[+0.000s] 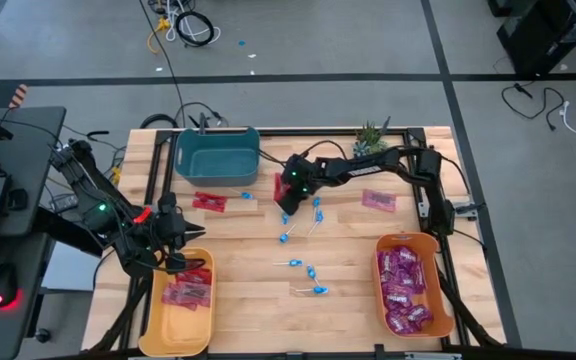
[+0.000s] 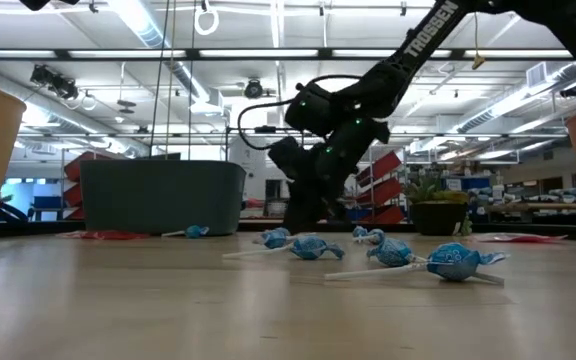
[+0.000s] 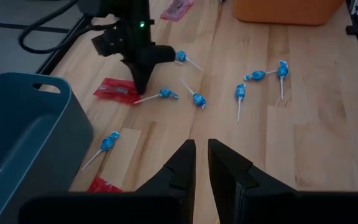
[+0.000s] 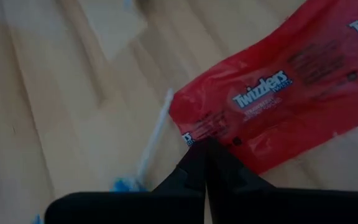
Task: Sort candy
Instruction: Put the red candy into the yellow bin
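Note:
My right gripper [image 4: 205, 148] is shut at the table's middle, its tips on a flat red packet [image 4: 278, 99], with a blue lollipop's white stick [image 4: 157, 134] just beside them. The left wrist view shows it [image 3: 142, 84] pointing down next to that packet [image 3: 118, 90]. Several blue lollipops [image 1: 311, 271] lie scattered on the wood. Another red packet [image 1: 210, 202] and a purple packet [image 1: 378, 200] lie flat farther off. My left gripper [image 3: 202, 158] hangs over the yellow bin's far edge [image 1: 173, 250], open by a narrow gap with nothing in it. My right gripper has its two fingertips closed together on the red packet's edge [image 4: 211, 138], near one corner. The fingers come slanting down from the table's right. The rest of the packet lies flat on the wood. How much of the wrapper sits between the tips does not show.
The teal bin [image 1: 218, 152] stands at the far left of centre. The yellow bin [image 1: 158, 320] at the near left holds red packets. The orange bin [image 1: 380, 290] at the near right holds purple packets. A small potted plant [image 1: 371, 138] stands at the far edge.

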